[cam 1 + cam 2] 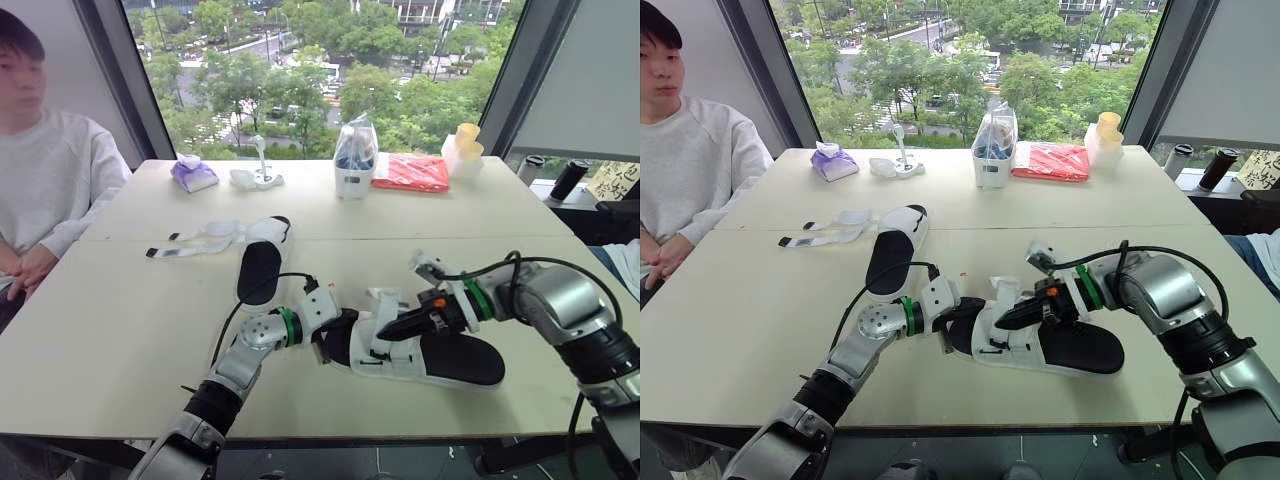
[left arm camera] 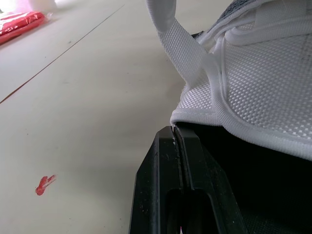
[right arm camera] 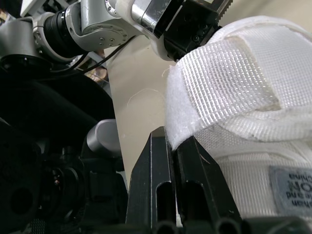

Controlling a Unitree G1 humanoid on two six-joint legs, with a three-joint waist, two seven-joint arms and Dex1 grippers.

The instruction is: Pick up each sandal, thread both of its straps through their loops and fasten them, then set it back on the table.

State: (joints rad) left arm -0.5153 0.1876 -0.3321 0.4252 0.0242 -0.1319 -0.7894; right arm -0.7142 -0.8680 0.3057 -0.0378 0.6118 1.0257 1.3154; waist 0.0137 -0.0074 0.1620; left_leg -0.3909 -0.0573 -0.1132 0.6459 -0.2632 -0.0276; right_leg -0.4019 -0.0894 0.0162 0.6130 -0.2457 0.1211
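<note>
Lying flat on the table (image 1: 110, 340) is the near sandal (image 1: 455, 362). It has a black sole and white straps. The left gripper (image 1: 334, 336) is at the end of this sandal that points to the robot's left. Its fingers (image 2: 161, 161) are pressed together on the edge of the sandal's white mesh part. The right gripper (image 1: 390, 330) reaches over the middle of the near sandal. Its fingers (image 3: 151, 165) pinch the end of a white strap (image 3: 224, 73), which bends up over the sandal. The far sandal (image 1: 262, 265) lies behind the near sandal and a bit to its left, well apart from it. Its open straps (image 1: 195, 240) are spread out flat on the table. A person (image 1: 50, 170) in a grey top sits far off to the left of the near sandal. A red packet (image 1: 412, 172) and a clear bag (image 1: 355, 155) sit far behind the near sandal.
</note>
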